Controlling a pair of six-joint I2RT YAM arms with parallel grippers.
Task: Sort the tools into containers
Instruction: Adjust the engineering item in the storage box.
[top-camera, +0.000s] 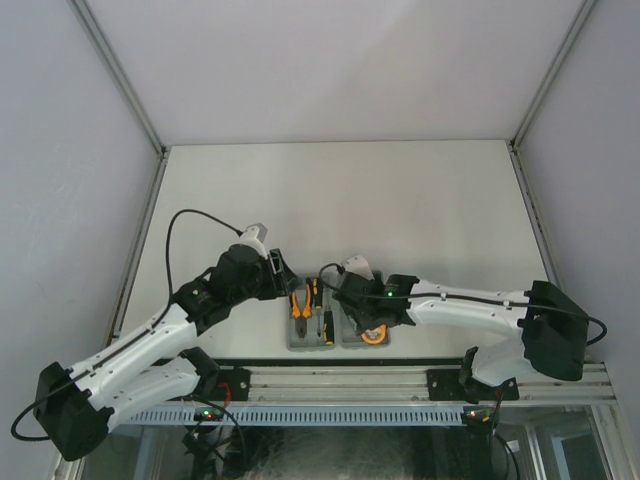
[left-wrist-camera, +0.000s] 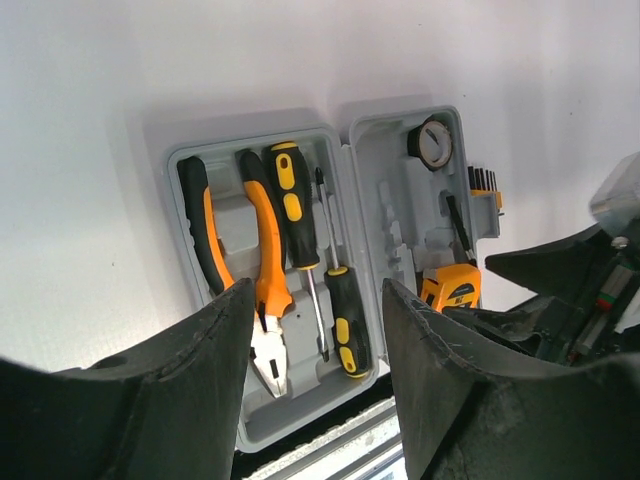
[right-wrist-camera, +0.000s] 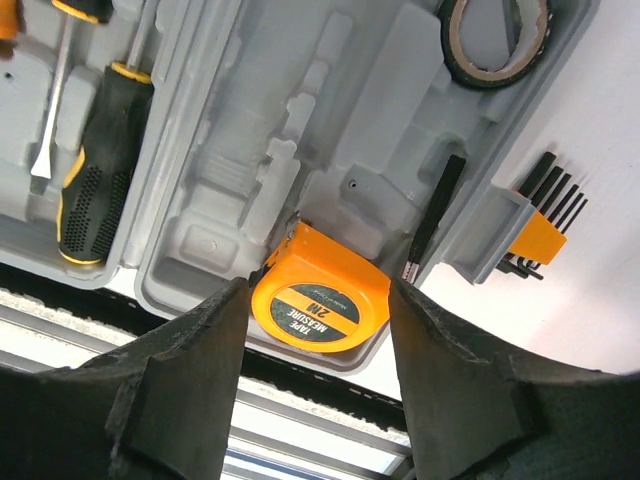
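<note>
- left gripper (left-wrist-camera: 316, 300) — jaws spread wide with nothing between them; it hangs over the left half of the case
- tool case (left-wrist-camera: 390, 200) lies open and flat on the table (top-camera: 400, 200), close to the near edge, between the two arms
- in its left half, the pliers (left-wrist-camera: 268, 290) rest in their recess, handles to the far end, nose to the near end
- just right of them, two screwdrivers lie head to tail; the first screwdriver (left-wrist-camera: 288, 200) has its handle at the far end; the second screwdriver (left-wrist-camera: 347, 320) has its handle at the near end
- in the right half, the small dark ring (left-wrist-camera: 414, 143) sits in the round recess at the far end; a thin black rod (right-wrist-camera: 435, 215) lies along the right wall
- tape measure (right-wrist-camera: 320, 300) is in that half's near corner, label side up
- bit set (right-wrist-camera: 540, 225) is held in a grey tab on the right wall
- right gripper (right-wrist-camera: 318, 295) — its fingers stand on either side of the tape measure, set at about its width; I cannot tell whether they press on it
</note>
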